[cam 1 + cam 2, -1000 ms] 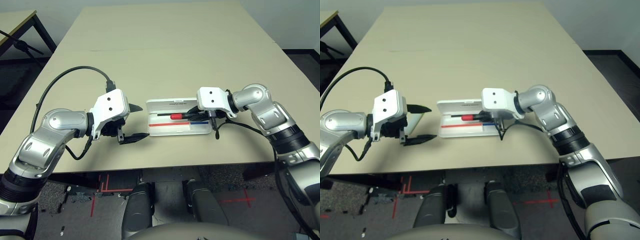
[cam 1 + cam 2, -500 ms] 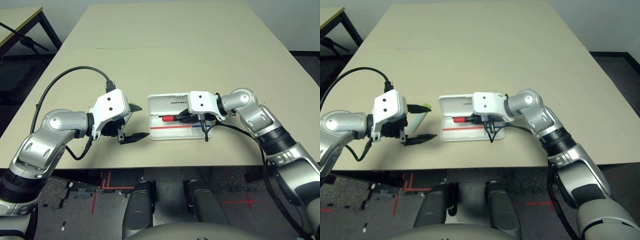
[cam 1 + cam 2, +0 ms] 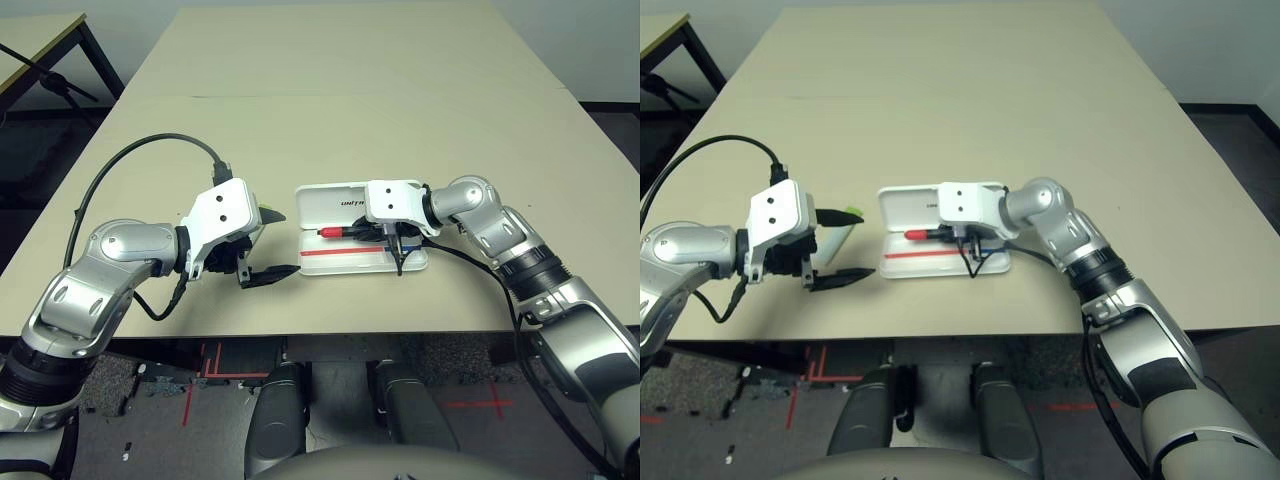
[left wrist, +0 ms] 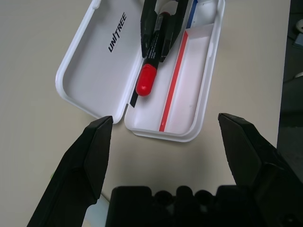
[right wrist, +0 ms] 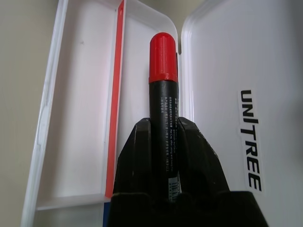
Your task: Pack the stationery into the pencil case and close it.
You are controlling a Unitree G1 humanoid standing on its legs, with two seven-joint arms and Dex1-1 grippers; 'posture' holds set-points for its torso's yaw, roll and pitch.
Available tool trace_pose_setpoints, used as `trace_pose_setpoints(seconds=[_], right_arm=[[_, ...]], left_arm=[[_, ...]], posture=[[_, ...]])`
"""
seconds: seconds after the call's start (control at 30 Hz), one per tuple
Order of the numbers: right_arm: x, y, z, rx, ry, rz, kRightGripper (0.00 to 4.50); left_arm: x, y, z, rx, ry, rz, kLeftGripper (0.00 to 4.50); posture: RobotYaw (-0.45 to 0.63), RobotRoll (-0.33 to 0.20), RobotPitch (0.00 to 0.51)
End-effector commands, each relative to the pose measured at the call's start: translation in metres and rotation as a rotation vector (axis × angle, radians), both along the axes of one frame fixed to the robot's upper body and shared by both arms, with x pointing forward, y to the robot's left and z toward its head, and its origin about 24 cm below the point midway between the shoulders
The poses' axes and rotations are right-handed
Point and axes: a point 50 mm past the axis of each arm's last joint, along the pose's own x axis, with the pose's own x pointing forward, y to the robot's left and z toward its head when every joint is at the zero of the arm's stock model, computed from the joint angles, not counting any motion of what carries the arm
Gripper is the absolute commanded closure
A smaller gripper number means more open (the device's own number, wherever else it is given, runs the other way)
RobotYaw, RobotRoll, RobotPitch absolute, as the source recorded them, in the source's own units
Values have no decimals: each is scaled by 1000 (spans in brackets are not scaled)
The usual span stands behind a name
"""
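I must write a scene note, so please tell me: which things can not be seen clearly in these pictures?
- Highlighter: head views, mostly hidden behind the left end effector.
- Red marker: right wrist view, its rear end covered by the right end effector's fingers.
- Pencil case: left wrist view, far end cut off by the picture's edge.

- Head stereo pair looks down over the table [image 3: 350,60].
- Each wrist cam sits close behind its jaws; both share the open pencil case [image 4: 199,90].
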Motion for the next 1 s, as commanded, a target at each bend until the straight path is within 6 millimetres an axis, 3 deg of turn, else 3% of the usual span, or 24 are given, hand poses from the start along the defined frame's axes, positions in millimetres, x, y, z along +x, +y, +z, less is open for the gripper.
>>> trace_pose_setpoints(seconds=[0.03,0.3,0.63,1.0], right_arm=[[-1,3,0,-4,-12,46,2926],[-6,-7,16,45,1,93,43],[-38,-54,44,122,266,124,43],[-62,-120,61,234,401,-84,43]], left_arm=[[-2,-2,-3,13,4,-4,0],[-2,-1,-5,16,7,-4,0],[0,0,-5,14,8,-2,0],[3,3,-7,15,27,0,0]], posture=[[50,0,121],[46,0,122],[26,0,121],[-18,0,131]])
